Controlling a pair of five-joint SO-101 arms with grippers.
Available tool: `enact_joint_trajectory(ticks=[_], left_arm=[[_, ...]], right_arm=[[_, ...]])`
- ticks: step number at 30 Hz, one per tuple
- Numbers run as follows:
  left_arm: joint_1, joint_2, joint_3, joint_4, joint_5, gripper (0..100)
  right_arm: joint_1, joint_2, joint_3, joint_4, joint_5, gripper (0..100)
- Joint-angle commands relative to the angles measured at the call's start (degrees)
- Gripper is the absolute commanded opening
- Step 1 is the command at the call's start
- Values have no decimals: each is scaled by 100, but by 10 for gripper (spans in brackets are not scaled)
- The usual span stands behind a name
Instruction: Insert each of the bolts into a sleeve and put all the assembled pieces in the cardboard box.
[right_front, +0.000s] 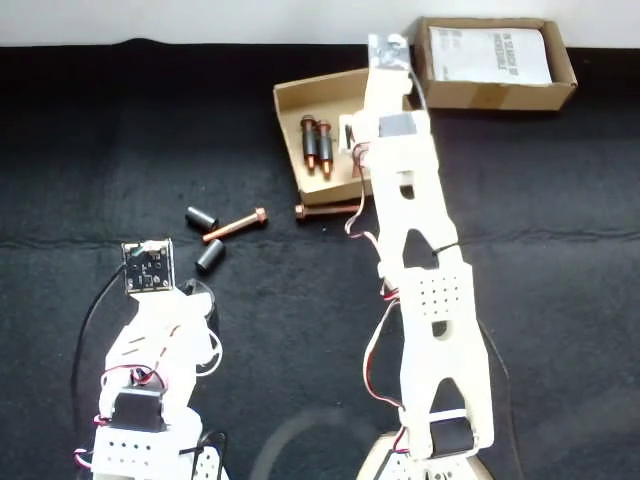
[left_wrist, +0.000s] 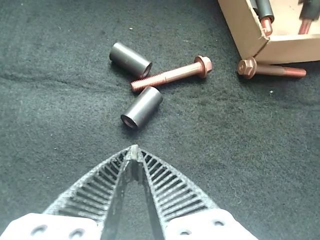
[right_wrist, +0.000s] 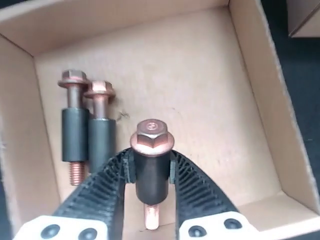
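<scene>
Right gripper above the open shallow brown cardboard box: its ribbed black fingers are clamped on the dark cylindrical sleeve of an assembled piece. The piece's copper hexagonal flange head faces the camera, and its threaded tip projects from the sleeve's far end. Whether this piece touches the box floor cannot be judged from the wrist view.

Two further copper-bolt-in-black-sleeve assemblies lie side by side, touching, near one wall of the box, heads pointing the same way.

Left gripper: fingers pressed together at the tips with nothing between them, above the black textured cloth-covered table.

Just beyond the left gripper lie two loose dark metal sleeves, with a bare copper flange bolt lying between them. A second bare copper bolt rests on the cloth just beside the outer wall of the box.
</scene>
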Motion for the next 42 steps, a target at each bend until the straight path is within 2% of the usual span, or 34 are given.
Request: enact_joint_trajectory(ticks=[1,5,12,17,21,27,39,42], left_arm=[[-92,-84,101,-88,-9,12],[-198,-84,101,-193,0,12],[-198,-84,101,-193,-18,11],[-391,-92,101,-308,0,10],[-1086,-92,101,-686,9,10],[-2527,-75,101,-932,9,10],[-4734,-66,101,-721,-26,10],[-5147,-66,101,-404,-26,11]], right_arm=[[-101,-233,-391,92,396,100],[-242,-514,-391,470,413,299],[-268,-1244,-391,892,413,306],[-760,-1842,-391,1833,413,291],[-1244,-2105,-391,2079,413,188],[-1640,-2519,-382,2229,413,22],[-2404,-2774,-365,3591,352,12],[-2607,-2730,-321,3591,-536,12]])
